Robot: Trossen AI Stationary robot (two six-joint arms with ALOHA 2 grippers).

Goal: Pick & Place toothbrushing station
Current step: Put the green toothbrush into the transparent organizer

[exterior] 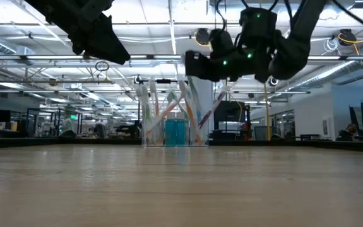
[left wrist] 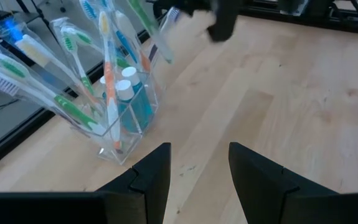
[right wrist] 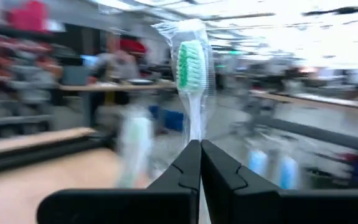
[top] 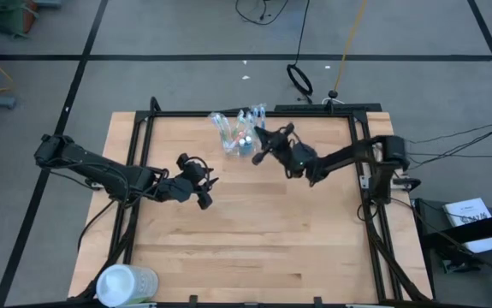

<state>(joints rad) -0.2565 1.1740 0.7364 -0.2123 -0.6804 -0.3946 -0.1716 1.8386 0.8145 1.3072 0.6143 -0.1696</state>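
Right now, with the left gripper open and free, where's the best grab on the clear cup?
Probably low on the cup's bare near wall, coming level from the open table side. Toothbrushes fan out above the rim, so a top-down grab would hit them. The left gripper must turn left to face it; the right gripper pinches a toothbrush.

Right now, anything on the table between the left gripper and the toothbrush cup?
Nothing: the left wrist view shows only bare wood between the open left gripper and the clear cup. The right gripper, beside the cup, holds a wrapped toothbrush.
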